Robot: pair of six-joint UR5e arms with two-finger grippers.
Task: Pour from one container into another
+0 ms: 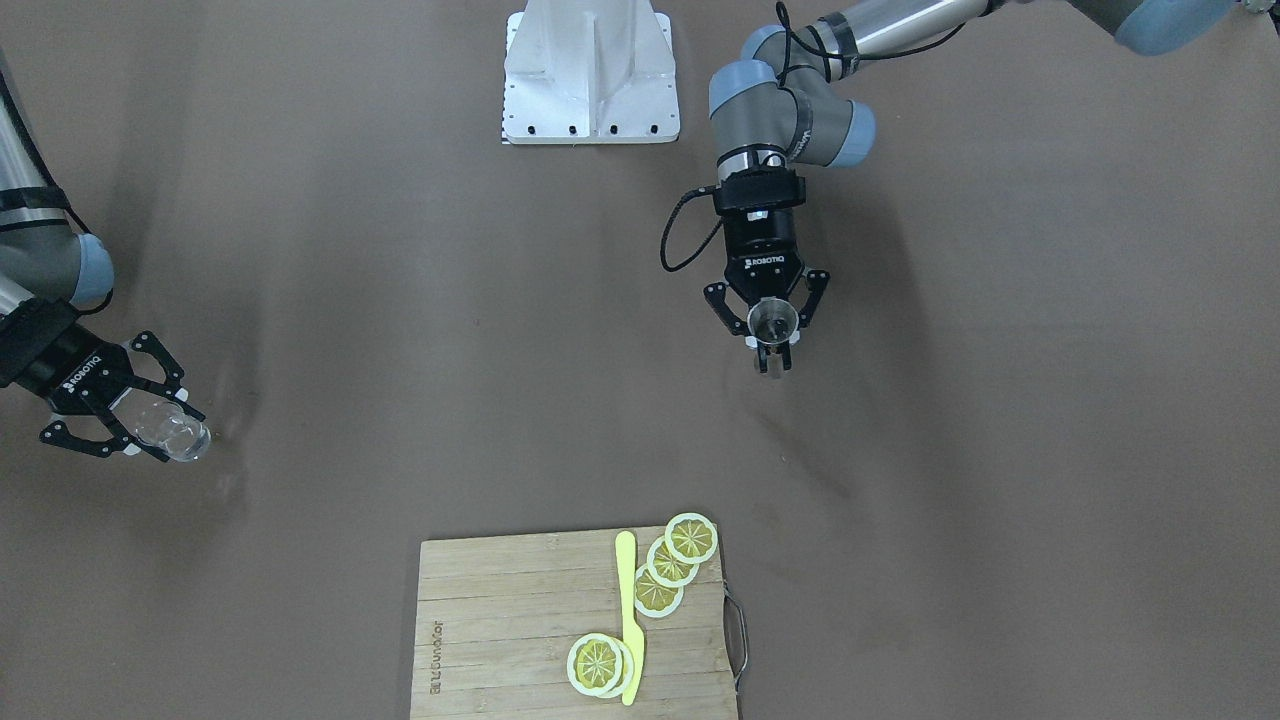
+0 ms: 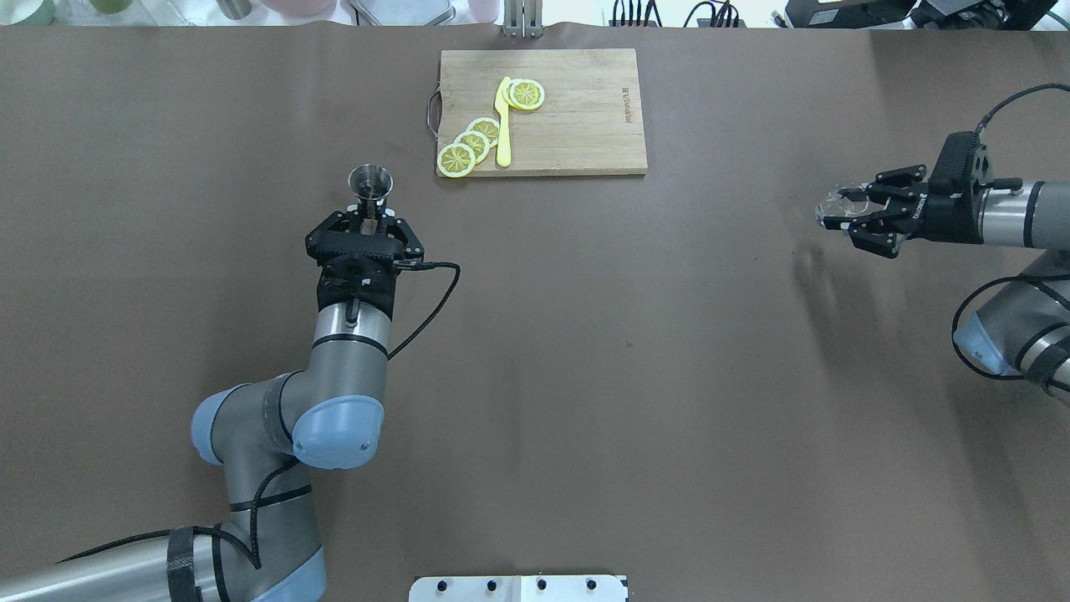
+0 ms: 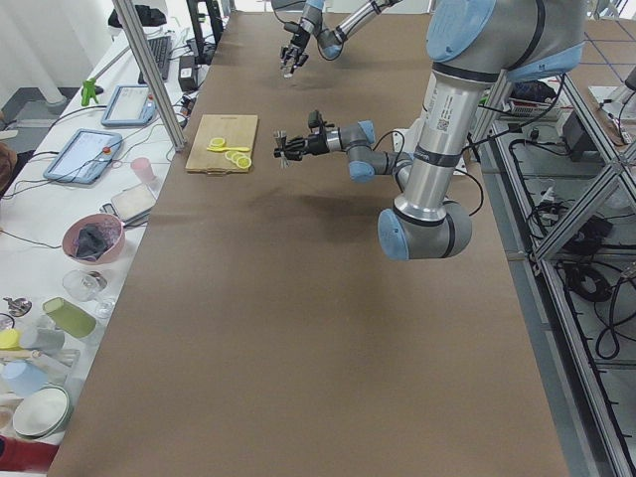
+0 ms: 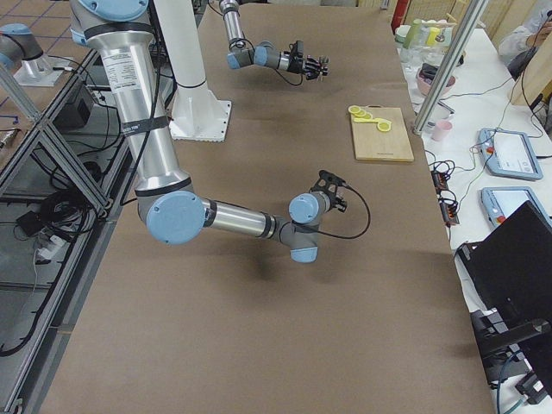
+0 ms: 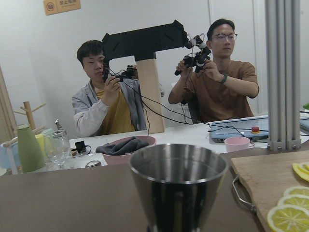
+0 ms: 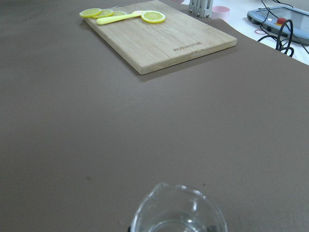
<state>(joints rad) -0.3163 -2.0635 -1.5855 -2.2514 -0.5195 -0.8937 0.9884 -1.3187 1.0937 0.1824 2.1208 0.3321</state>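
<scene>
A wooden cutting board [image 2: 577, 125] with a metal handle lies on the brown worktop [image 2: 585, 376]. It carries a yellow knife [image 2: 503, 125] between three overlapping lemon slices [image 2: 472, 144] and a stacked pair [image 2: 527, 94]. Beyond the worktop's edge, a person in a grey jacket [image 5: 91, 111] and a person in a brown shirt [image 5: 227, 92] sit holding handheld devices, behind a pink bowl [image 5: 126, 145] and a pink cup [image 5: 236, 143].
</scene>
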